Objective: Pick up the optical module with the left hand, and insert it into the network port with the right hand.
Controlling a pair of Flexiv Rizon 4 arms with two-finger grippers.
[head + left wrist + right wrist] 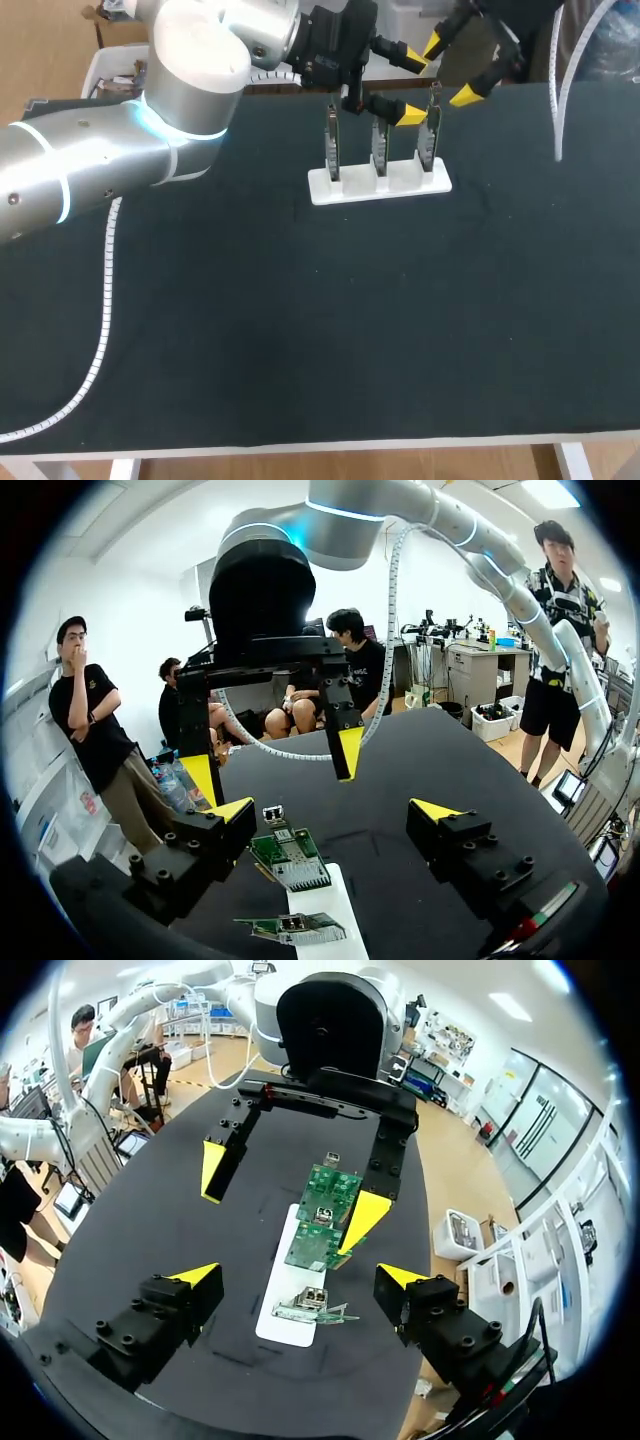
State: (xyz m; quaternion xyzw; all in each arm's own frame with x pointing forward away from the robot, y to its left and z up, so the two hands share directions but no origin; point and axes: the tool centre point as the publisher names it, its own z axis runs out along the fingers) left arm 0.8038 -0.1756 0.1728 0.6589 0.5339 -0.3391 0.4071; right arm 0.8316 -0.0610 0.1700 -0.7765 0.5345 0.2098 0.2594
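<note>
A big black table [250,330] fills the scene. Near its far edge, a bit right of the middle, sits a white holder [345,190]. Three green boards [379,148] stand in it on their thin edges, in a row from left to right. Each board is tall and thin, with its long side going up. Each one has a small silver network port [322,1214] near its top end. The optical module is too hard to pick out in any view, so I cannot tell where it is. The left arm [90,170] is thick and silver. It comes in from the left and reaches across to the far side of the table. The left gripper [412,86] hangs just above the middle and right boards, pointing to the right. Its fingers are spread wide with nothing between them. One yellow tip [410,114] is near the tops of those two boards. The right gripper [450,70] comes in from the far right and faces the left gripper over the boards. Its fingers are spread wide too, and it carries nothing.
</note>
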